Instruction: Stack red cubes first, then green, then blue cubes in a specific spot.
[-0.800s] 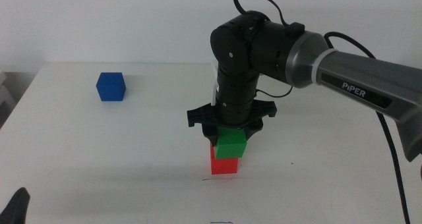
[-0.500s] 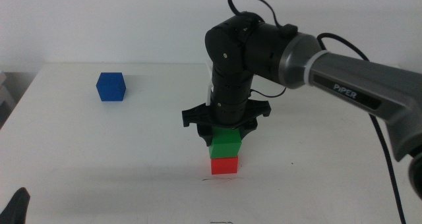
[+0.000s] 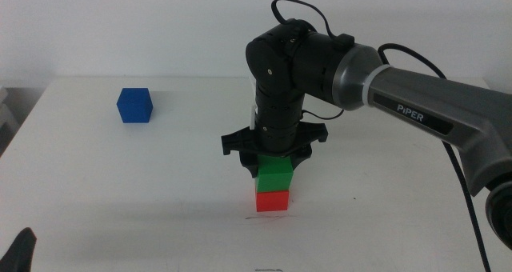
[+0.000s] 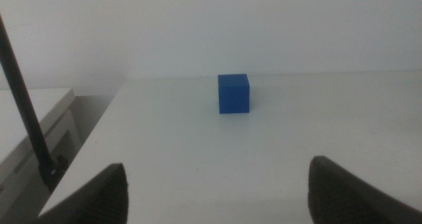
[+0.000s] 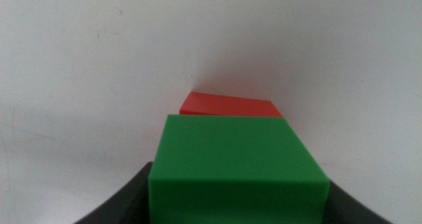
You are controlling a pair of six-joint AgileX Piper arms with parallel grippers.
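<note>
White worktop (image 3: 120, 184) carries everything in view. We see the right arm (image 3: 416, 112) reach in from the right side and point straight down over the stack near the front centre. The right hand (image 3: 274, 162) sits at the top of the green cube (image 3: 274, 174), with a jaw on each side of it; in the right wrist view the jaws flank the cube closely, but we cannot tell whether they grip it or have let go. The left hand (image 4: 217, 191) waits at the front left corner of the worktop, jaws wide apart and holding nothing.

The blue cube (image 3: 134, 105) rests alone on the worktop at the back left, well apart from the stack. The green cube rests on the red cube (image 3: 272, 200), edges roughly in line. The red cube stands on the worktop, just behind the thin dark line (image 3: 268, 217) that marks the spot. A second short dark mark (image 3: 269, 269) lies at the front edge.
</note>
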